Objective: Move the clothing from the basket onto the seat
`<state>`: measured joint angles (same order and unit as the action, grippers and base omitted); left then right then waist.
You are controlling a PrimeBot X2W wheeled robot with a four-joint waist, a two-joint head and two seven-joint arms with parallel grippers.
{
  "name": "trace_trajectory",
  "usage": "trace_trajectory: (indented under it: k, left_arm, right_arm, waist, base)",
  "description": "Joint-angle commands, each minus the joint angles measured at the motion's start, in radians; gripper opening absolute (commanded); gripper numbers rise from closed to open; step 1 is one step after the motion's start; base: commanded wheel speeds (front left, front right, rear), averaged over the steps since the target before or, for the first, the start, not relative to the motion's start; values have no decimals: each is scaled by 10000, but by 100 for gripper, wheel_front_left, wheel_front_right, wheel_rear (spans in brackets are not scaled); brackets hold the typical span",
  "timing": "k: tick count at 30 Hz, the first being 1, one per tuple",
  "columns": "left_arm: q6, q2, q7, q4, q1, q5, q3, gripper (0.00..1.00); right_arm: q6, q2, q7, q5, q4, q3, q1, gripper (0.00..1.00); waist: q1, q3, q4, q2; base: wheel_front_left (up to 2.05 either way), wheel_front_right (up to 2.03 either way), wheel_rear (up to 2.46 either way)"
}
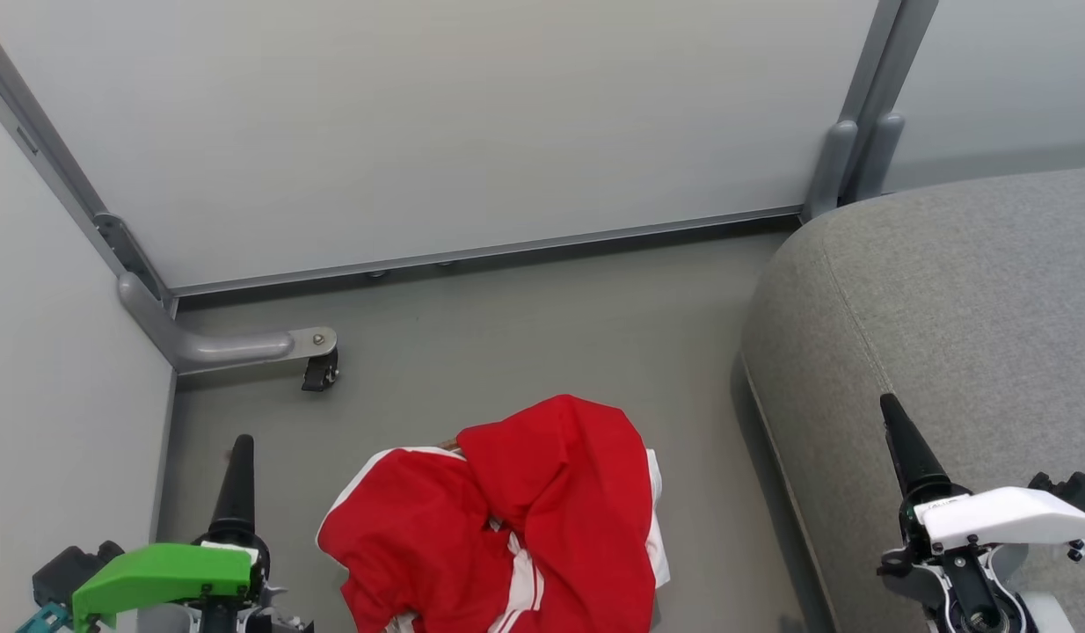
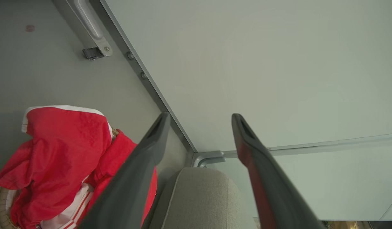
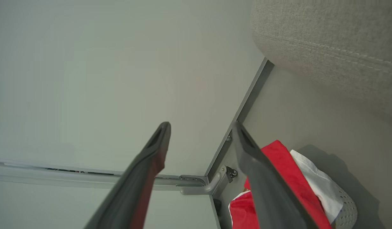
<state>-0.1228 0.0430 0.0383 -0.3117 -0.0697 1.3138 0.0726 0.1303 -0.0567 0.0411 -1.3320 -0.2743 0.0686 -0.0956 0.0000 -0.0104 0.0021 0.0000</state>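
Note:
The red clothing (image 1: 507, 519) with white stripes lies heaped over the basket on the floor, at the bottom middle of the head view. Little of the basket shows: a woven wall (image 3: 345, 210) and a stretch of rim (image 2: 0, 203), with white lining (image 3: 316, 184) poking out. The grey seat (image 1: 964, 308) rises on the right. My left gripper (image 2: 200, 116) stands open and empty left of the heap, its dark finger (image 1: 237, 492) pointing up. Over the seat's near edge my right gripper (image 3: 200, 124) is open too, finger (image 1: 907, 448) raised, holding nothing.
White partition panels (image 1: 463, 114) on grey metal frames close the back and left. A frame foot with a black caster (image 1: 318, 369) juts onto the grey floor (image 1: 551, 325) behind the heap. A narrow floor strip separates the clothing from the seat.

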Motion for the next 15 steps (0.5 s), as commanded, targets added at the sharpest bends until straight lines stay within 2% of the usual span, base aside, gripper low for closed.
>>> trace_trajectory:
  k: [1, 15]
  left_arm:
    - [57, 114, -127, 107, -289, -614, -75, 100]
    - [355, 336, -692, -114, -463, -3331, -738, 100]
  right_arm:
    - [3, -128, -148, 546, 195, -73, -341, 100]
    - [3, -225, -718, 3091, 102, -521, -578, 100]
  waist:
    - [0, -9, 1, 0]
    - [0, -100, 8, 0]
  base:
    - [0, 0, 0]
    - [0, 0, 0]
